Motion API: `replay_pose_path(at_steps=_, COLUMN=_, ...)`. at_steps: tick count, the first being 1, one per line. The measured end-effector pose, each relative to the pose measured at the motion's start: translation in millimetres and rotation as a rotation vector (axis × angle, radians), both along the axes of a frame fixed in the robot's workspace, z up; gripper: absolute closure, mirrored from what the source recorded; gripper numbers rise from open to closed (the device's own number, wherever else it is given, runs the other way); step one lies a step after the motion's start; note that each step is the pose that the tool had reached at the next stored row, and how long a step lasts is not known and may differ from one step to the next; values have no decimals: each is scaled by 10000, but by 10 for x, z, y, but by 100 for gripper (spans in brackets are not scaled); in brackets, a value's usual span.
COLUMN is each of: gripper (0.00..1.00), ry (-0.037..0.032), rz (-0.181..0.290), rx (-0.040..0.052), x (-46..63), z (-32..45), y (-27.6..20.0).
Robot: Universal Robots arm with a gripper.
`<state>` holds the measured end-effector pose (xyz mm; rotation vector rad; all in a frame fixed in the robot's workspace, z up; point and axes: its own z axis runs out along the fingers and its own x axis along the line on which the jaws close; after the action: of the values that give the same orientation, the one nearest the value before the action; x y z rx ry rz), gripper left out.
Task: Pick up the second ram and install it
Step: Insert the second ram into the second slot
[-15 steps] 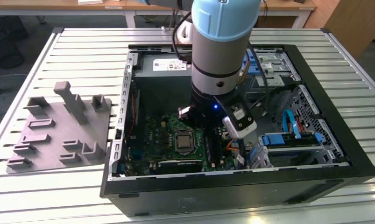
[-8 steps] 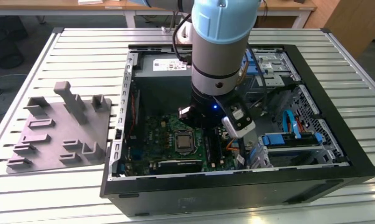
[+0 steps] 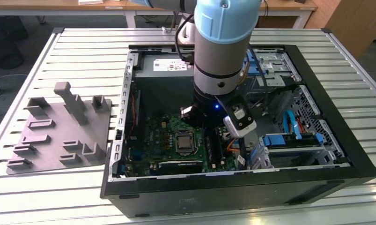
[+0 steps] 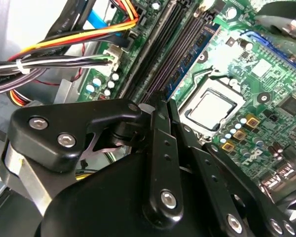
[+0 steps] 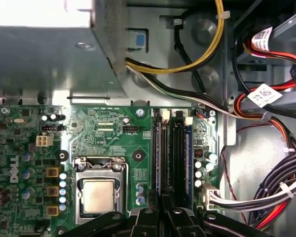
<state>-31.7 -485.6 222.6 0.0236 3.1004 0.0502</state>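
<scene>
My gripper [image 5: 161,213] hangs low inside the open computer case [image 3: 337,154], right over the long black memory slots [image 5: 179,148] on the green motherboard [image 5: 113,133]. Its black fingers [image 4: 163,143] are pressed close together. Between them I see a thin dark stick edge-on, the second ram [image 5: 162,190], lined up along the slots [image 4: 175,44]. Whether it is seated in a slot or just above it is hidden by the fingers. In the exterior view the arm [image 3: 220,56] reaches straight down into the case.
The processor socket [image 5: 98,195] lies beside the slots. Bundled cables [image 5: 271,197] and the drive cage [image 3: 288,140] crowd the other side. The power supply [image 3: 165,65] sits at the case's far end. A grey fixture tray [image 3: 56,136] with upright posts stands at the exterior view's left.
</scene>
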Motion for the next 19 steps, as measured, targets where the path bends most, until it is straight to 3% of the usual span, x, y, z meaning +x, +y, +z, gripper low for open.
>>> replay_pose_path(at_steps=19, gripper=86, ry=1, rz=-75, rx=-71, x=59, z=-37, y=0)
